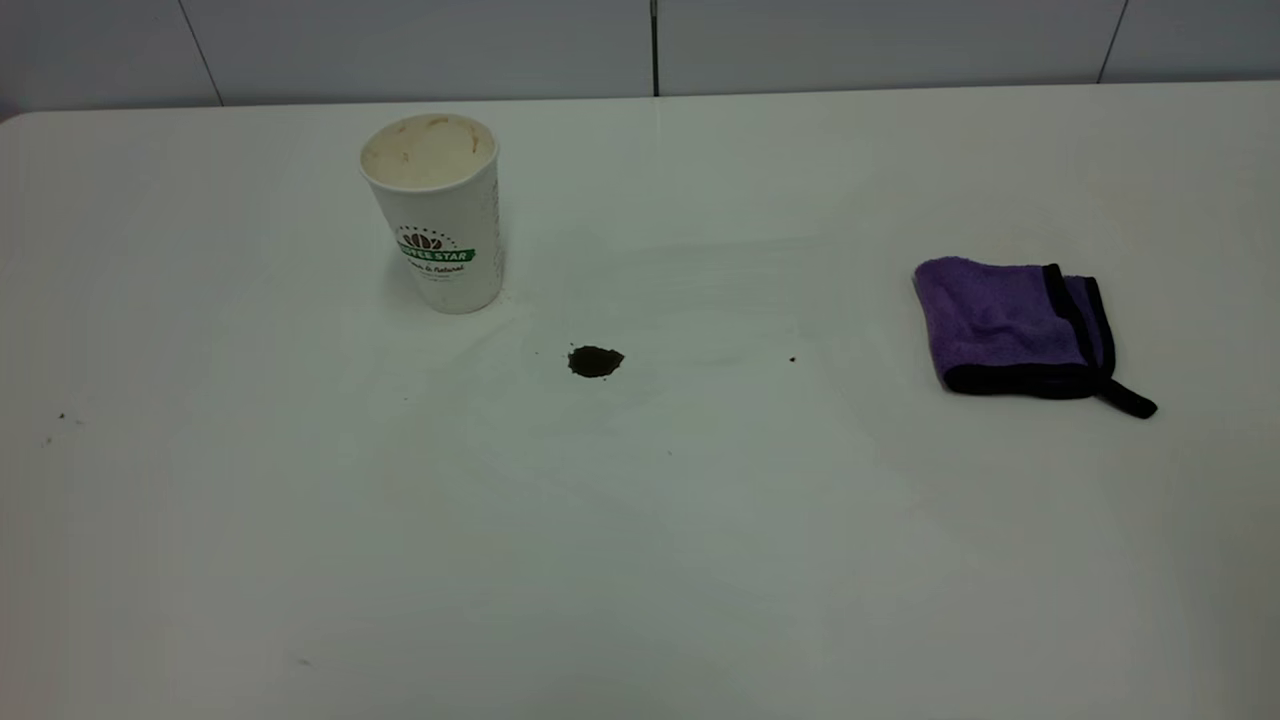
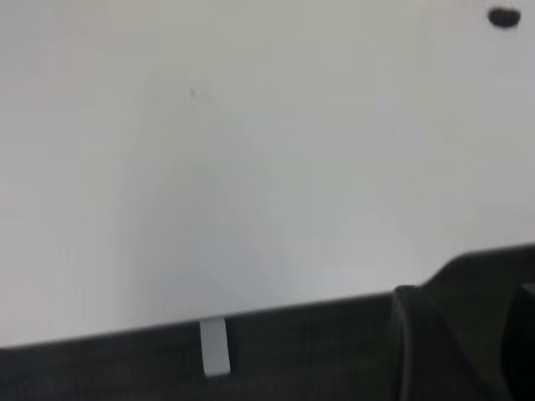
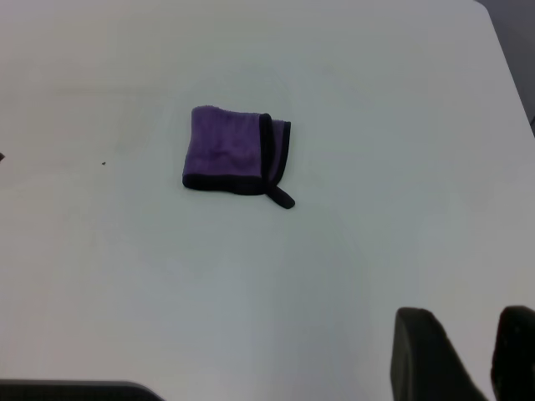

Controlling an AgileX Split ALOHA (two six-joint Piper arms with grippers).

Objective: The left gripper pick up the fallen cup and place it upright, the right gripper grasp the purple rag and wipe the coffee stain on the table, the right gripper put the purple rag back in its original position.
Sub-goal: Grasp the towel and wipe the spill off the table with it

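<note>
The cup (image 1: 436, 210) stands upright on the table (image 1: 640, 560) at the back left, its stained inside showing. The coffee stain (image 1: 595, 361) lies in front of it to the right, and also shows in the left wrist view (image 2: 503, 17). The purple rag (image 1: 1012, 326) lies folded at the right, its black loop tail pointing to the front right; it also shows in the right wrist view (image 3: 236, 149). Neither arm shows in the exterior view. The left gripper (image 2: 456, 334) is a dark shape over the table's edge. The right gripper (image 3: 468, 334) is empty, well back from the rag, with a narrow gap between its fingertips.
Tiny dark specks (image 1: 792, 358) dot the table between stain and rag, with more at the far left (image 1: 62, 416). A pale panelled wall (image 1: 640, 45) runs behind the table. A white strip (image 2: 214, 347) sits on the dark band past the table's edge.
</note>
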